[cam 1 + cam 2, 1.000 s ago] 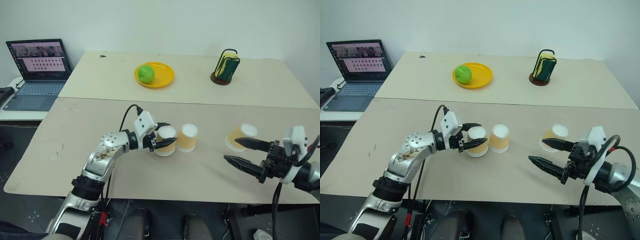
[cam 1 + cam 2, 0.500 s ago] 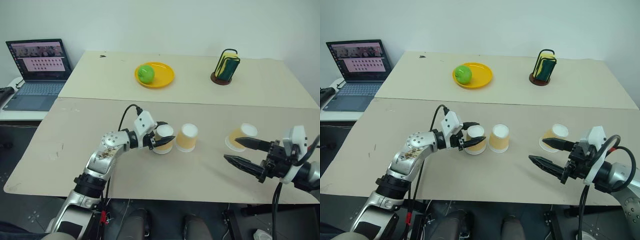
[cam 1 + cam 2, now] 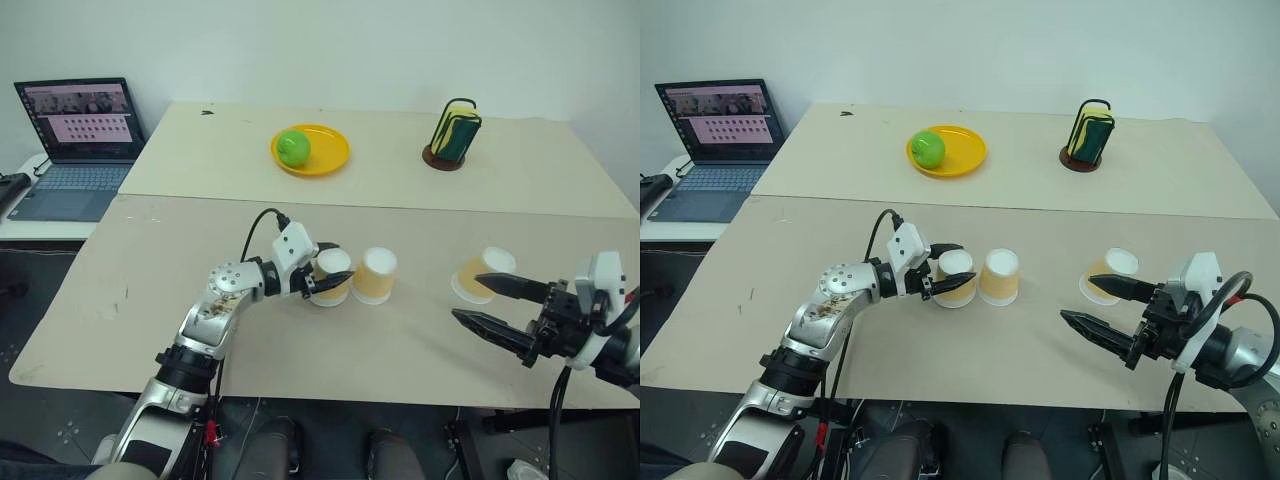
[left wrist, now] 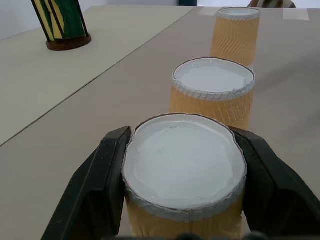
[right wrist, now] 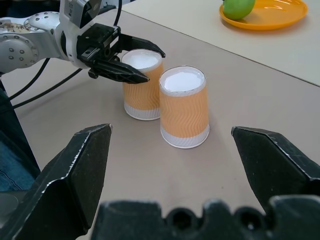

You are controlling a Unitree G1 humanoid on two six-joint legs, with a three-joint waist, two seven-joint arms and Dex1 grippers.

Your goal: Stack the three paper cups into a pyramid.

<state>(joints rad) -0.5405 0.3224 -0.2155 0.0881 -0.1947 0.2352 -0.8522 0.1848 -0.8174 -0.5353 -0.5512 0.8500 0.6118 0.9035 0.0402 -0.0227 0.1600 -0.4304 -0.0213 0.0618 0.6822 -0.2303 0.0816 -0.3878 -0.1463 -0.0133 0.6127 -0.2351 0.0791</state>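
A: left gripper (image 3: 335, 279) state?
B: clamped on first paper cup (image 3: 331, 276), upside down on the table (image 3: 150, 290). Second cup (image 3: 375, 275) just beside it at 3 o'clock.
A: third cup (image 3: 482, 272)?
B: upside down, well apart at 3 o'clock, near the right gripper (image 3: 492, 307).
A: right jaws?
B: spread wide, holding nothing.

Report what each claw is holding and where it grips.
Left claw grips an upside-down paper cup by its sides, near the upturned base. Right claw is open, holding nothing.
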